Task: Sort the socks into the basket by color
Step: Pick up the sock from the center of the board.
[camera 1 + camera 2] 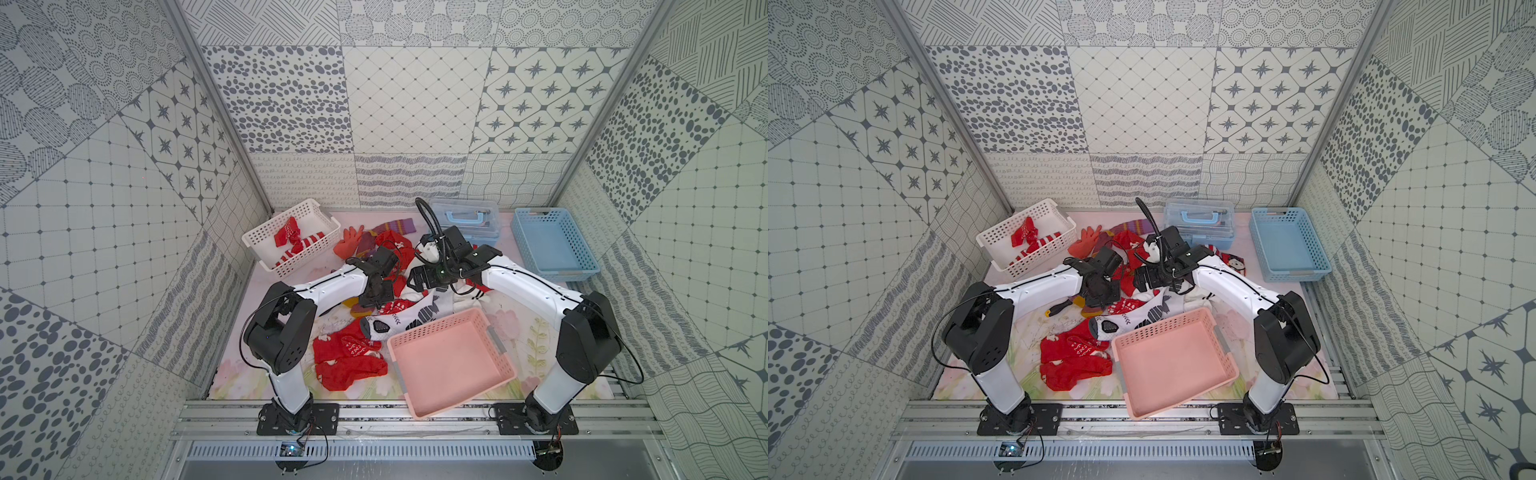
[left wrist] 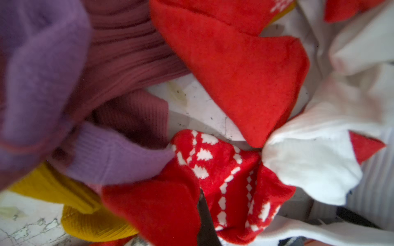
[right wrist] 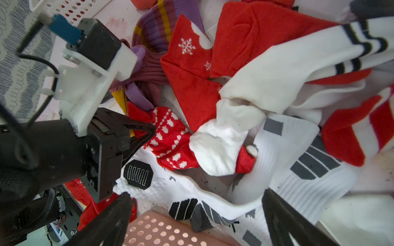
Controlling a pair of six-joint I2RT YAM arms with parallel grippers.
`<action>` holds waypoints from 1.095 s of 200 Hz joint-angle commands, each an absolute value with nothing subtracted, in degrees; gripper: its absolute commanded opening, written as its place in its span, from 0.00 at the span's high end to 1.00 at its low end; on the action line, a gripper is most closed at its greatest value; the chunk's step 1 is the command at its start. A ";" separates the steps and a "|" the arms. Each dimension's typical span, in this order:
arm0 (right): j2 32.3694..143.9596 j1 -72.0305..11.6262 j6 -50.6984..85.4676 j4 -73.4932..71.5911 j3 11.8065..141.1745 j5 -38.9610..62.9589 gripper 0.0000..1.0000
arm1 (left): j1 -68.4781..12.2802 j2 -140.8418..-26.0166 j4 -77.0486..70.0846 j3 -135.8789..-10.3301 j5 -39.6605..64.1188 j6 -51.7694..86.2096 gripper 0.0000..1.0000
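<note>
White basket [image 1: 266,245]: far left of the worktop [image 1: 523,332]; holds red socks [image 1: 293,241], some white-striped.
Pink basket [image 1: 451,361]: near middle, tilted over the front rail; bare inside.
Blue basket [image 1: 555,245]: far right; bare inside.
Clear case [image 1: 465,216]: at the back beside the blue basket, lid shut, blue handle on top.
Sock pile [image 1: 399,307]: mid-worktop between the arms; red, white and purple socks tangled. More red socks [image 1: 347,361] lie just left of the pink basket.
Glove [image 1: 347,243]: orange-red, between the white basket and the pile.
Left arm: reaches in from the near left, elbow bent, wrist pitched down into the pile.
Left hand [image 3: 152,133]: fingers pinched together on a red sock with white marks [image 3: 170,138]; the sock still lies in the pile, touching a white one.
Right arm: reaches in from the near right, wrist angled down over the pile.
Right hand [image 3: 196,217]: fingers spread wide above white socks [image 3: 298,170] and the pink basket's rim, gripping nothing.
</note>
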State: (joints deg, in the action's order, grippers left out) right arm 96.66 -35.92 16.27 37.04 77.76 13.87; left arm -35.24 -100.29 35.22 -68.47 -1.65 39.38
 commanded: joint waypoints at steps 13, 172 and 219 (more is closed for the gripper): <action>94.91 -35.77 15.91 35.55 77.50 14.01 0.02 | -35.95 -94.96 37.09 -69.08 -2.98 38.44 1.00; 94.13 -35.77 16.70 35.23 79.67 15.45 0.02 | -26.39 -83.99 44.83 -82.62 -0.01 32.17 1.00; 94.17 -35.76 16.35 35.98 81.09 15.18 0.02 | -20.04 -84.45 43.51 -86.14 2.26 30.84 1.00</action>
